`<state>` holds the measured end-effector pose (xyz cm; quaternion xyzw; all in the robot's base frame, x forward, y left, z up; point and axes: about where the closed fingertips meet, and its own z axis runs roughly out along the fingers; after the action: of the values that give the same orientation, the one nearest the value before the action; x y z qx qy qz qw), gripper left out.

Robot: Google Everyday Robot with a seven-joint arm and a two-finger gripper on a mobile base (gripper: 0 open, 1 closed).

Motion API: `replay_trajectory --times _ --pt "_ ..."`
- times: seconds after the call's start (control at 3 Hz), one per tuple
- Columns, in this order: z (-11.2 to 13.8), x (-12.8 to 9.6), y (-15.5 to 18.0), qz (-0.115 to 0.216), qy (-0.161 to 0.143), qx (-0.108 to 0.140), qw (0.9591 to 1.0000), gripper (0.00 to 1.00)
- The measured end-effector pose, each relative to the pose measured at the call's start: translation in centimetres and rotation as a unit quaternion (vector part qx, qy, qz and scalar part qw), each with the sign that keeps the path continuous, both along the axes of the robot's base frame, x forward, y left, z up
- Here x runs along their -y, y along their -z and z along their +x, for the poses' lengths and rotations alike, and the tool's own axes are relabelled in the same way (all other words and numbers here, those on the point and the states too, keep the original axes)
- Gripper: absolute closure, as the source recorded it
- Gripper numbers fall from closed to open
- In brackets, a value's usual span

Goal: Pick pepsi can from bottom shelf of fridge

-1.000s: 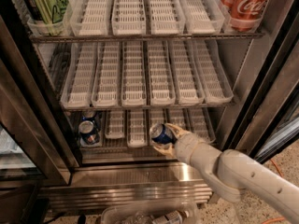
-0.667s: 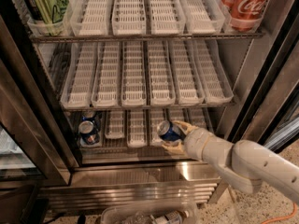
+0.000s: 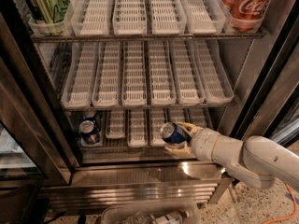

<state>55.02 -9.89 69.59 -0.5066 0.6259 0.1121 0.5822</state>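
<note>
The fridge (image 3: 261,78) stands open with wire racks and white slotted trays. My gripper (image 3: 178,136) is shut on a dark blue pepsi can (image 3: 172,133) and holds it tilted, silver top toward the left, at the front of the bottom shelf (image 3: 135,146). My white arm (image 3: 243,157) reaches in from the lower right. A second blue pepsi can (image 3: 88,131) stands at the left end of the bottom shelf, apart from my gripper.
A green can (image 3: 46,3) stands on the top rack at left and a red Coca-Cola can (image 3: 246,4) at right. The steel ledge (image 3: 140,174) lies below the bottom shelf. A clear bin (image 3: 149,213) with bottles sits on the floor in front.
My gripper with the pepsi can has drawn back toward the shelf's front and shifted slightly right. The can on the left has not moved.
</note>
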Motion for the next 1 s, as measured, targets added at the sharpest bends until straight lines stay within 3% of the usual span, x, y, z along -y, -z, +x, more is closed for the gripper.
replay_trajectory --times 0.33,0.67,1.0 --pt "0.1 -0.9 0.7 -0.001 -0.008 -0.009 0.9999 1.00" --pt "-1.3 -5.0 0.3 0.029 -0.070 -0.018 0.9970 1.00" --pt "-4.1 -9.7 -2.5 0.058 -0.165 -0.015 0.9844 1.00"
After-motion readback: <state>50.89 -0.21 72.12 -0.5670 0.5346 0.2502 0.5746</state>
